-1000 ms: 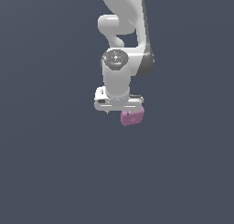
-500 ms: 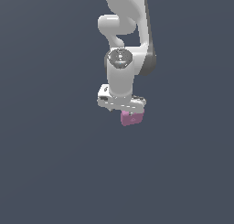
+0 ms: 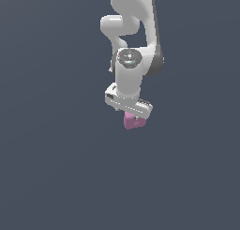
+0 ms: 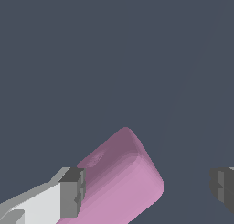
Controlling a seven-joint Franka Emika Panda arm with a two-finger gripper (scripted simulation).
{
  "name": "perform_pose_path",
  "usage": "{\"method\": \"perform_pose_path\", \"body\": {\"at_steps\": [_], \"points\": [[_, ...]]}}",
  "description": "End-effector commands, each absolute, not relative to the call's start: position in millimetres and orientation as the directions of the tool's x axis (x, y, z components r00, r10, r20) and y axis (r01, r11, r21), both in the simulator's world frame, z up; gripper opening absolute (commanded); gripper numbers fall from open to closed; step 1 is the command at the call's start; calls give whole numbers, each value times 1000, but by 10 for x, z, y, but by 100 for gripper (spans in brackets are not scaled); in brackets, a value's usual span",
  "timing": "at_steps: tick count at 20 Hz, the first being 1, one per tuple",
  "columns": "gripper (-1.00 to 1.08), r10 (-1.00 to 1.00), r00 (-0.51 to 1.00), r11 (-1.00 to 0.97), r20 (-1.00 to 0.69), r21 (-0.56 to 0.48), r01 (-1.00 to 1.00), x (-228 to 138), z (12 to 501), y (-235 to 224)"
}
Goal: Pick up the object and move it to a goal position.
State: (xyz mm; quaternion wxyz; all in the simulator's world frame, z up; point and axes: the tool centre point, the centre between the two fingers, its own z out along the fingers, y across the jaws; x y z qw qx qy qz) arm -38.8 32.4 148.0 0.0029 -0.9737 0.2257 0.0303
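My gripper (image 4: 148, 189) stands wide. In the wrist view one dark finger pad (image 4: 71, 191) lies against the flank of the object (image 4: 121, 173), while the other pad sits well clear of it, with bare grey floor (image 4: 114, 58) showing in the gap. So the pink chunk is between the fingers but not clamped: it touches one and is apart from the other. It lies skewed across the gap, not square to the pads, with a faint dent on its side face near the touching pad.

I judge the grasp step to be in hand, with the lift and carry not yet begun. The next move calls for turning the open gripper further to line it up with the chunk. Because of the skew, I'd expect it to twist or slide as the far pad arrives, so turning first seems wise.

The exterior view gives me what the wrist camera cannot: part of the arm, bent and reaching down, with the object (image 3: 133, 122) just under the gripper body. It hides the fingers, though, so only the wrist view shows their spread. Neither view shows a goal marker, nor can I tell whether the chunk rests on the floor.
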Motion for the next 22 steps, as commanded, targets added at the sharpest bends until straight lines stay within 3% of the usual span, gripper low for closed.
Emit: {"method": "perform_pose_path", "body": {"at_steps": [1,22], "points": [[100,-492,869,-870,-55,12,-492,-406,1478,360],[100,-843,538,-538,-16,16,-843,-568,1464,648]]}}
